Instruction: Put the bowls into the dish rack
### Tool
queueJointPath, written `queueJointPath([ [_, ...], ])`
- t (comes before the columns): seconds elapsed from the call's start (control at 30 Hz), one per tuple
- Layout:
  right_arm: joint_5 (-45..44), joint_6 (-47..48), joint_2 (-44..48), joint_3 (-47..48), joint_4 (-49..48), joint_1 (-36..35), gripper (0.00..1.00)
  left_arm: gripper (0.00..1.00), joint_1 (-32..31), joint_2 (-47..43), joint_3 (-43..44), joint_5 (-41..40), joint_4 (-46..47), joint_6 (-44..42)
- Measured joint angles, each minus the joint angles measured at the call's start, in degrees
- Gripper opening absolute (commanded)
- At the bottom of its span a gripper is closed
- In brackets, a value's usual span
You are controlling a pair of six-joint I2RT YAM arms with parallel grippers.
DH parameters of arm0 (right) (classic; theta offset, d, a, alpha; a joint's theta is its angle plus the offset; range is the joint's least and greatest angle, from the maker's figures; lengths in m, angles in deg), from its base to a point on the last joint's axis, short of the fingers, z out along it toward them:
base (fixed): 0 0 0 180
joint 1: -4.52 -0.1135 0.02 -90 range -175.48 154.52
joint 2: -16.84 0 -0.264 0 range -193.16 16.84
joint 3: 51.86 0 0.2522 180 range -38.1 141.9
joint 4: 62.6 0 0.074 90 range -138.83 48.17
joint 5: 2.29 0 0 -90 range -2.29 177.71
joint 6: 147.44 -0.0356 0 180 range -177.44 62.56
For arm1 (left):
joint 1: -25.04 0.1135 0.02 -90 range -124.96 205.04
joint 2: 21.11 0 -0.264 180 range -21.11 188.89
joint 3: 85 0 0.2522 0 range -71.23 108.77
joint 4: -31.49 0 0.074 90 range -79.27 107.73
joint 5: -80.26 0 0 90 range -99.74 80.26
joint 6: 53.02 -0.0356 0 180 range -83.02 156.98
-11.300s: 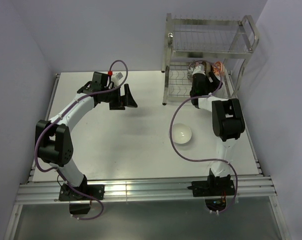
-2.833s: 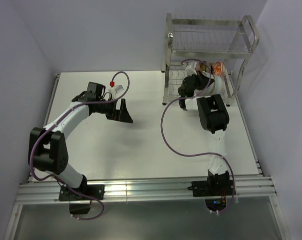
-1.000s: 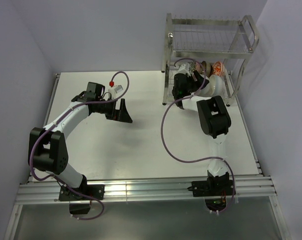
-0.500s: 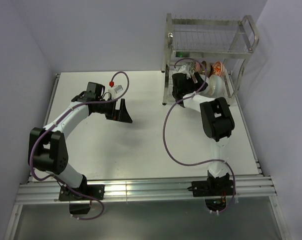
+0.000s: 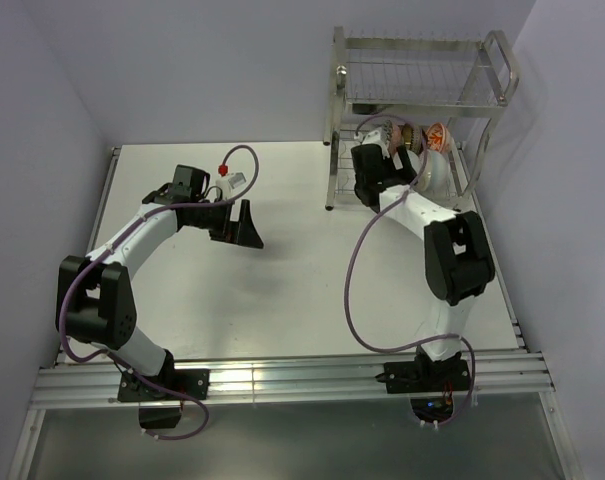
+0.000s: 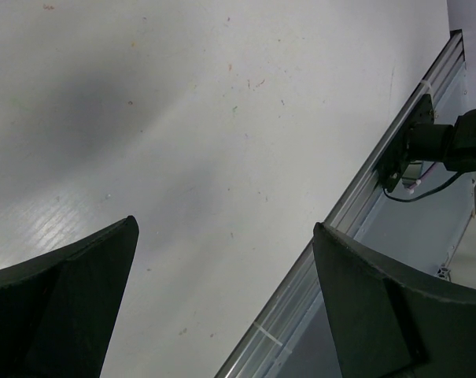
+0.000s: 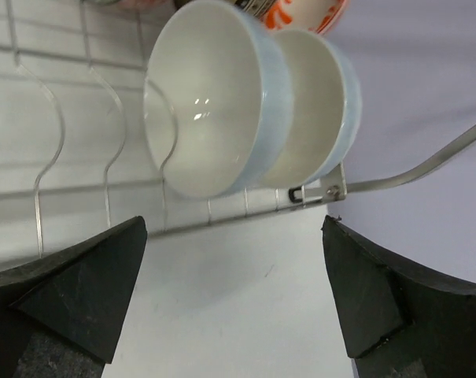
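The silver wire dish rack (image 5: 419, 72) stands at the table's far right. Its lower tier holds the bowls on edge: two plain white bowls (image 7: 206, 102) (image 7: 316, 110) side by side, the orange-red patterned bowl (image 5: 438, 134) behind them, the dark brown bowl (image 5: 410, 134) and the grey-white patterned bowl (image 5: 386, 132). My right gripper (image 5: 374, 182) is open and empty at the rack's front, just short of the white bowls; in the right wrist view (image 7: 234, 260) its fingers straddle bare table. My left gripper (image 5: 244, 224) is open and empty over the table's left half.
The rack's upper tier (image 5: 422, 100) and its frame posts (image 5: 331, 170) stand close round my right wrist. The table's near rail (image 6: 356, 213) and the right arm's base (image 6: 434, 146) show in the left wrist view. Walls close in on the left, back and right.
The white bowl that lay on the table 11 s ago now stands in the rack. Over the last second my right elbow has swung right and nearer. The left arm has moved a little.
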Motion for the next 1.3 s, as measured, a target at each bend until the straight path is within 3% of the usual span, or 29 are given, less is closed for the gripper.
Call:
queueJointPath([
  [0.47, 25.18, -7.34, 23.78, -8.76, 15.82, 0.0, 1.0, 0.99, 0.72, -3.58, -0.33, -7.54, -0.85, -2.29],
  [0.63, 34.75, -6.75, 31.32, -16.11, 18.88, 0.22, 1.0, 1.0, 1.07, -6.05, -1.49, -10.12, -0.61, -3.98],
  [0.9, 50.49, -5.57, 41.11, -22.36, 24.09, 7.48, 1.0, 1.0, 1.42, -10.4, -4.28, -16.79, -0.81, -5.01],
  [1.03, 54.6, -5.84, 43.69, -25.33, 25.4, 10.88, 1.0, 1.0, 1.68, -13.05, -7.63, -20.39, -0.52, -5.05],
  [1.3, 59.23, -6.08, 48.5, -28.28, 27.82, 11.04, 1.0, 1.0, 1.86, -14.69, -10.03, -23.61, -0.35, -5.09],
])
